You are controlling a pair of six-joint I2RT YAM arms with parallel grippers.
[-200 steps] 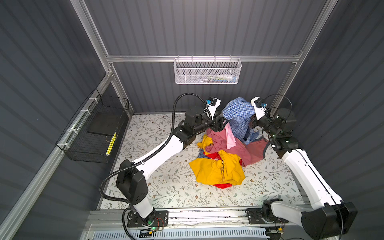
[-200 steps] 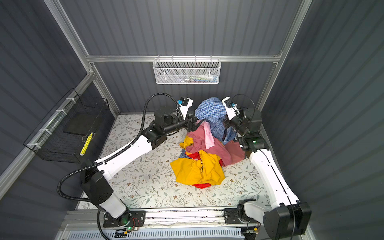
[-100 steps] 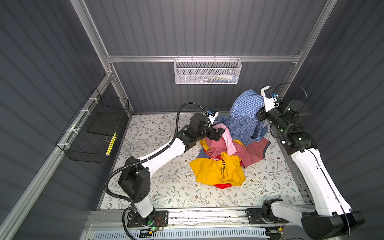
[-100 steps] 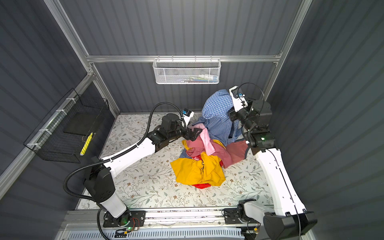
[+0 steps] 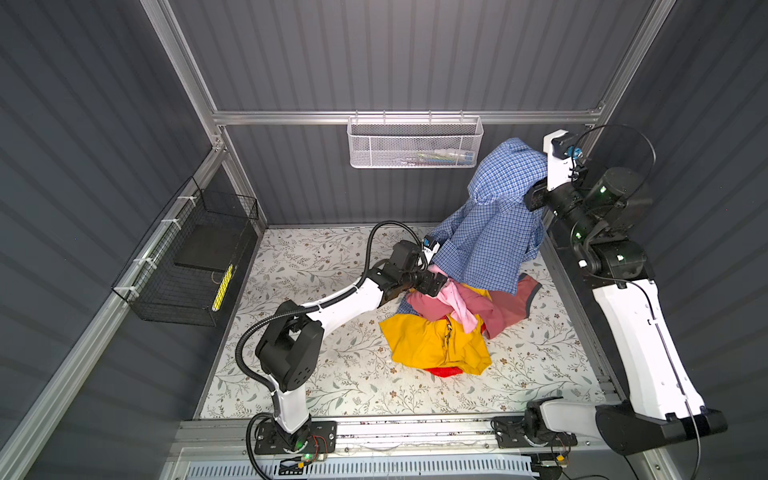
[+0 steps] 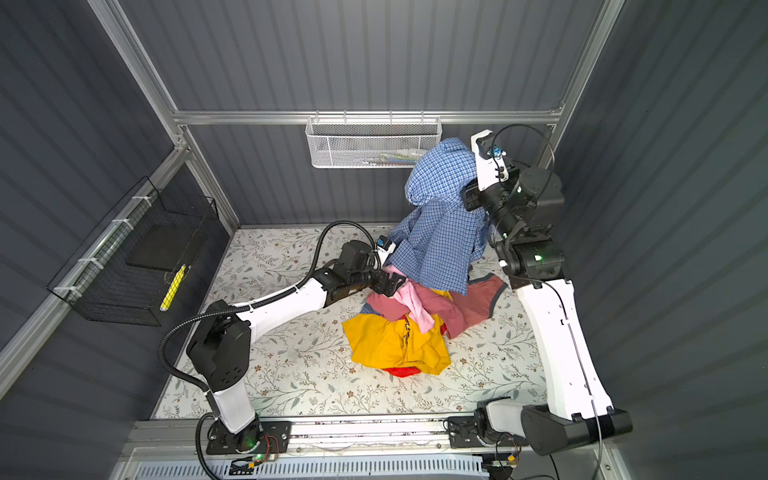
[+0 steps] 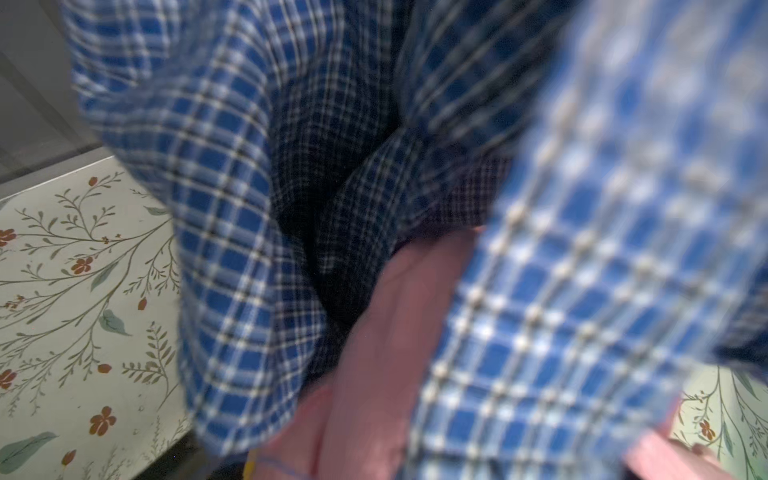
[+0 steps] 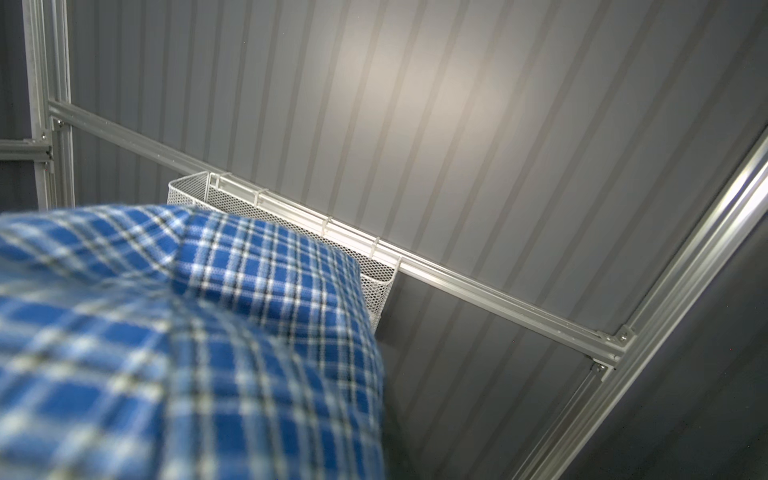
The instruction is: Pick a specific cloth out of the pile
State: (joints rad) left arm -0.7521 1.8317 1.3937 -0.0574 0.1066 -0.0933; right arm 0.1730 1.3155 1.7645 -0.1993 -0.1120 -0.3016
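**1. Location of the target.** The blue-and-white small-checked shirt of thin woven fabric (image 5: 490,245) hangs over the far side of the pile of mixed soft garments (image 5: 432,345). Its top is well above the pile. Its lower hem drapes onto the pile's far edge and touches the dusty-rose garment (image 5: 505,309).

**2. Right gripper.** The right gripper (image 5: 545,168) is high above the pile's far right side. Fabric covers its fingertips. The jaws are together, and the checked shirt hangs from them, so they are judged to be clamped on the shirt's upper part.

**3. Left gripper.** The left gripper (image 5: 436,283) is at the pile's left edge, just beside the light pink garment (image 5: 457,301) and under the shirt's hem. The jaws are wide apart. The left wrist view shows cloth, the table top and some wall, but no fingers.

**4. Handling (judgement).**
- The checked shirt is light, limp and not fragile. It has no stiffness and swings from whatever point holds it.
- A thin single layer can slide out of a shallow pinch.
- The buttons, the collar or the trailing hem may catch and drag neighbouring garments off the pile.
- Take hold on a bunched fold or a doubled seam, not on a single edge.
- A second hold suits the free hem at the pile's left side.
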